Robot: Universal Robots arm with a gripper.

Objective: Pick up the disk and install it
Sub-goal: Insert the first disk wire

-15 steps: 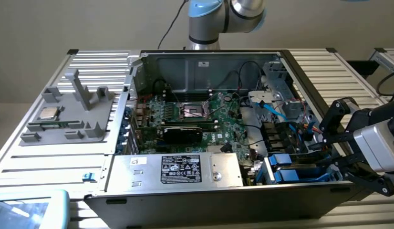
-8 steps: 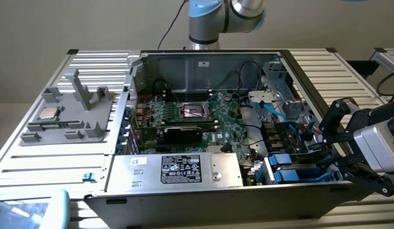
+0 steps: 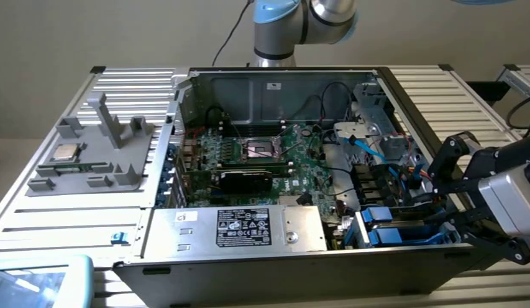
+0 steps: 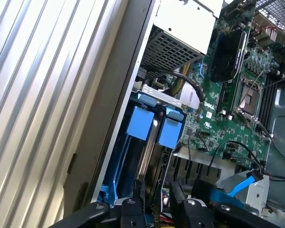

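The disk (image 4: 149,142) stands on edge in the drive bay at the front corner of the open computer case, on the exterior view's right. Its silver body runs between two bright blue bracket tabs (image 4: 138,122). In the exterior view the disk (image 3: 392,230) shows as a dark and silver body beside the blue tabs. My gripper (image 4: 156,205) has a black finger on each side of the disk's near end and is shut on it. From outside, the gripper (image 3: 446,213) reaches into the case over its side wall.
The case (image 3: 247,256) lies open on a ribbed metal table. Inside are the green motherboard (image 3: 274,154), a silver power supply with a black label (image 3: 247,228), and blue and black cables (image 3: 367,151) beside the bay. A grey fixture holding a CPU chip (image 3: 64,153) sits on the exterior view's left.
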